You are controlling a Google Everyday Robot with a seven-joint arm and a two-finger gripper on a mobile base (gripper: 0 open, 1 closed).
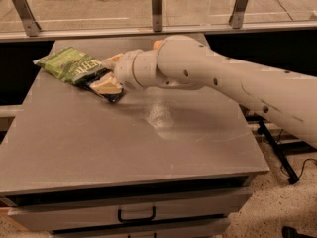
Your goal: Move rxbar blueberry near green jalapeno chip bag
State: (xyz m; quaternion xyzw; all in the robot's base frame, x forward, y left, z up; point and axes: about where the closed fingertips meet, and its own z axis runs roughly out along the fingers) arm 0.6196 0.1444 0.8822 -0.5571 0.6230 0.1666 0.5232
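The green jalapeno chip bag (69,64) lies flat at the table's back left. The rxbar blueberry (110,95), a small dark bar, lies right at the bag's right end, touching or just overlapping it, and mostly under my gripper. My gripper (108,78) reaches in from the right and sits directly over the bar, covering its middle. The white arm (208,73) stretches across the back of the table from the right edge.
A small orange ball (157,44) peeks out behind the arm at the back of the grey table (124,148). A rail with metal posts (157,1) runs behind the table. A drawer with a black handle (136,215) is below the front edge.
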